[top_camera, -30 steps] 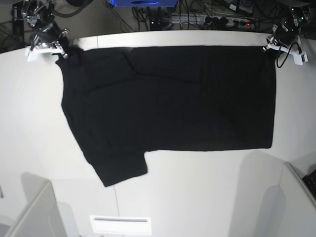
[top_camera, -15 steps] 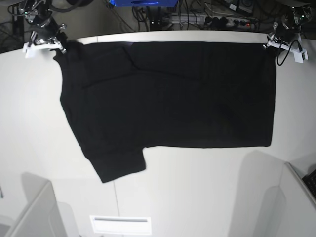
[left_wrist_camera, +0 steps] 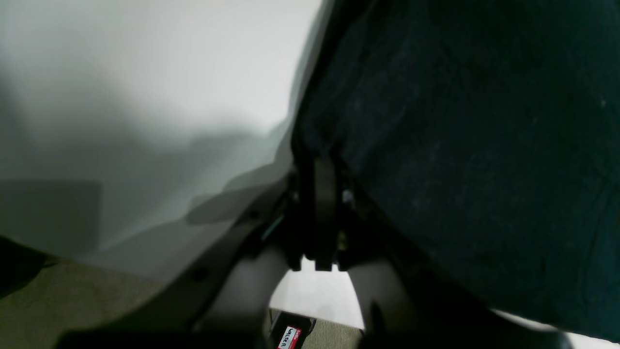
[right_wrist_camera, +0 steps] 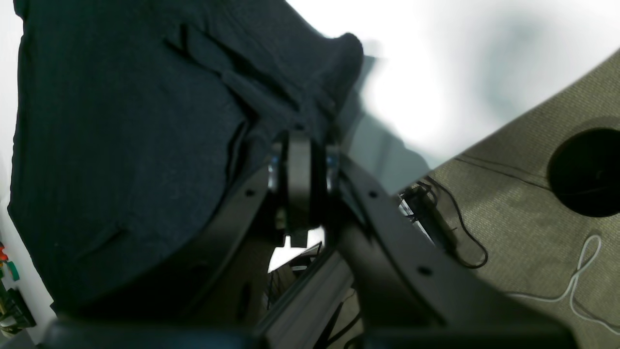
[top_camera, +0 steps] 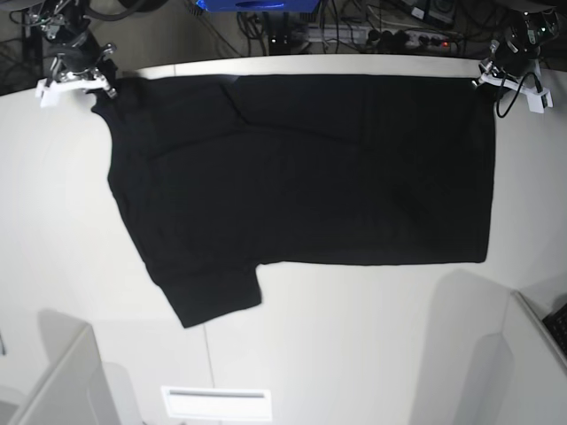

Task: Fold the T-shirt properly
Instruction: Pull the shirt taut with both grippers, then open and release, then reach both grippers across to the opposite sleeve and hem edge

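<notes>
Item: large black short-sleeved cotton T-shirt (top_camera: 301,168), plain side up, spread flat on my white desk (top_camera: 354,336); long axis running across the desk; one sleeve (top_camera: 213,297) sticking out toward the near edge; far long side lying along the desk's back edge.

Item: my right pincer (top_camera: 93,81), at the far corner on the base view's left; pressed together, pinching the bunched black cloth of the shirt's corner; the wrist view shows fabric (right_wrist_camera: 145,121) gathered at the closed tips of the right pincer (right_wrist_camera: 299,145).

Item: my left pincer (top_camera: 487,80), at the opposite far corner; likewise pressed together, pinching the shirt's edge; in its wrist view the left pincer (left_wrist_camera: 322,169) sits at the boundary, dark cloth (left_wrist_camera: 460,145) one side, bare desk (left_wrist_camera: 145,87) the other.

Purpose, as I judge: two far corners held at once so the edge between them stays taut and straight, ready to be let go.

Position: shirt extends between the pincers and toward the near edge; each pincer touches only a corner.
</notes>
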Tool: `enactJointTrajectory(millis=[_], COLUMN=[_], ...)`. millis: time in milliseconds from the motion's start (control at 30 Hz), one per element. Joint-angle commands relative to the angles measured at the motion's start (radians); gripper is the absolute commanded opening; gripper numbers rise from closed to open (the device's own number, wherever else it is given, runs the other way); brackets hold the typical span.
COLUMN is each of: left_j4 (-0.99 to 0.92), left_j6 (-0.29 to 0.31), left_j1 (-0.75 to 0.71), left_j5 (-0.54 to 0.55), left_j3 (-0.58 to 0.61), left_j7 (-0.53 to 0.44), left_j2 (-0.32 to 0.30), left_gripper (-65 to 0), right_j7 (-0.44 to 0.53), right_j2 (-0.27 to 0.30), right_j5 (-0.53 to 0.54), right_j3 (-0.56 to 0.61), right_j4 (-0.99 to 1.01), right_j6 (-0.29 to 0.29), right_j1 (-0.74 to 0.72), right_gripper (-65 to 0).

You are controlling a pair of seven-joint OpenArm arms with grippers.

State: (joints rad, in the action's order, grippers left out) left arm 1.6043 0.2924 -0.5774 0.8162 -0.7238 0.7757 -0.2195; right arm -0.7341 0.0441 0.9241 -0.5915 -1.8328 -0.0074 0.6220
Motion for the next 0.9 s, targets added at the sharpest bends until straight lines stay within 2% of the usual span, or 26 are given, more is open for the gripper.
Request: enactJointTrajectory(millis=[0,133,300,367,433,533,700,800,867], left_j4=[0.029,0.063,0.084,0.087,0.09,0.09,0.12,0.156,0.192], left_j6=[0.008,0.008,0.008,0.008,0.008,0.008,0.008,0.008,0.008], left_j1=[-0.014,-0.025,-0.028,-0.025,-0.025,-0.023,-0.026,-0.023,-0.017], left_j5=[0.007,0.007,0.007,0.007,0.007,0.01,0.015,0.015,0.013], left_j3=[-0.01,-0.01,-0.024,-0.075,-0.13,-0.194,-0.264,-0.29,-0.29], left_j7=[-0.008,-0.009,-0.009,-0.009,-0.008,-0.005,-0.003,-0.006,-0.008], left_j2=[-0.018,-0.018,-0.018,-0.013,-0.011,-0.013,-0.014,-0.013,-0.013], left_gripper=[-65.0,-65.0,-35.5,-26.2,-20.6,-18.6,-18.4,-18.6,-18.6], right_j7=[0.008,0.006,0.006,0.008,0.008,0.009,0.008,0.008,0.008], right_j2=[0.009,0.009,0.009,0.009,0.01,0.01,0.003,0.015,0.052], right_j5=[0.011,0.011,0.011,0.011,0.011,0.011,0.011,0.011,0.011], right_j3=[-0.006,-0.006,-0.008,-0.008,-0.008,-0.015,-0.134,-0.178,-0.176], right_j4=[-0.015,-0.015,-0.015,-0.02,-0.021,-0.021,-0.021,-0.021,-0.021], right_j6=[0.008,0.007,0.007,0.005,0.005,0.004,0.004,0.007,0.008], right_j1=[0.008,0.008,0.011,0.023,0.026,0.028,0.022,0.0,-0.026], right_gripper=[-65.0,-65.0,-46.8,-43.4,-43.4,-43.4,-43.1,-42.9,-42.9])
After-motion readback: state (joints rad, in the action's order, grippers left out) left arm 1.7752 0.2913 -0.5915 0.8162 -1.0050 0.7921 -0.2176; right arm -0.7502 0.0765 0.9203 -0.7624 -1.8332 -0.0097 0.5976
